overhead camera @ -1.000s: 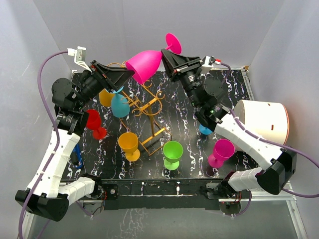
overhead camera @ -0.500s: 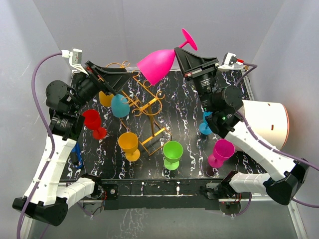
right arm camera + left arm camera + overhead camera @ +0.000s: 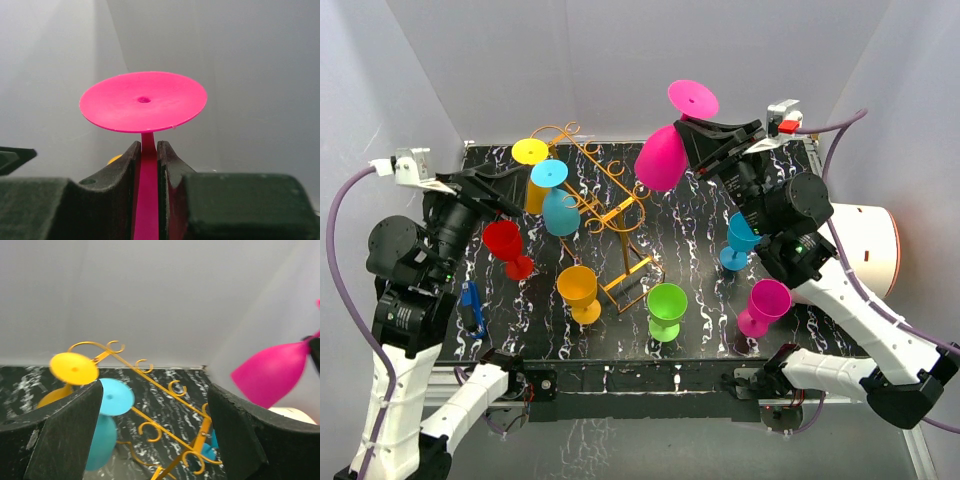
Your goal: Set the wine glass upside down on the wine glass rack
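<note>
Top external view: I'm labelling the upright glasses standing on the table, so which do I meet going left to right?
red glass → orange-yellow glass → green glass → blue glass → magenta glass

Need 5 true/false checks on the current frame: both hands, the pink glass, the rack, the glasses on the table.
1. The right hand is shut on the stem of the pink wine glass, with the base up. True.
2. The left hand holds a glass. False: it is open and empty.
3. A yellow glass and a teal glass hang upside down on the wine glass rack. True.
4. The pink wine glass hangs on the wine glass rack. False: it is held in the air to the right of the rack, apart from it.
5. The green glass lies on its side. False: it stands upright on the table.
</note>
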`<state>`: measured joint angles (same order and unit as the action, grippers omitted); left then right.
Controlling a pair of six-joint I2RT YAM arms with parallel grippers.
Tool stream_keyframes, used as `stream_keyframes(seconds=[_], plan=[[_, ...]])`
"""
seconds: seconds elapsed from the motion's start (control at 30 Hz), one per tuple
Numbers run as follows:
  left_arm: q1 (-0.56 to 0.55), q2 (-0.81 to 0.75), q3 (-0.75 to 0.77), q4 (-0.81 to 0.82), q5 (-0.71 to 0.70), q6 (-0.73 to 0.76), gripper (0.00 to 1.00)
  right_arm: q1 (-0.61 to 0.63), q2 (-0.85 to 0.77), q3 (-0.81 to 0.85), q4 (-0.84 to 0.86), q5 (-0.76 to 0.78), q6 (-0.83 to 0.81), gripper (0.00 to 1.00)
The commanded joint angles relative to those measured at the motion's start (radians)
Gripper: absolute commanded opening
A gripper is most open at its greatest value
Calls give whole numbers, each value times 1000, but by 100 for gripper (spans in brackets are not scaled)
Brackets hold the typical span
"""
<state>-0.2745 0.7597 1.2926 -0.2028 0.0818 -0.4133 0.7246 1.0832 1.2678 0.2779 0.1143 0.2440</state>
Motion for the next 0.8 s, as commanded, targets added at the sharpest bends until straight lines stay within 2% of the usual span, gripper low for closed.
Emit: stream_keyframes(seconds=[0.0,0.3,0.4,0.53,0.6,0.77], plan=[[-2,-9,-34,-140,-185,69,84,-3,-3,61,-45,56,-204,0],[-2,0,-70,-252,-359,-57,84,-39,142,95,38,46,-232,0],[-1,35,-39,-308,-369,-62,84,-115,196,97,80,-69,-164,0],[-1,97,33,-371,-308,-62,83,-245,273,89,181,-303,-35,0],[-2,100,44,-385,-317,-60,83,-274,314,80,242,-381,-16,0],[-2,72,51,-393,-341,-53,83,-316,424,143,264,-541,-31,0]])
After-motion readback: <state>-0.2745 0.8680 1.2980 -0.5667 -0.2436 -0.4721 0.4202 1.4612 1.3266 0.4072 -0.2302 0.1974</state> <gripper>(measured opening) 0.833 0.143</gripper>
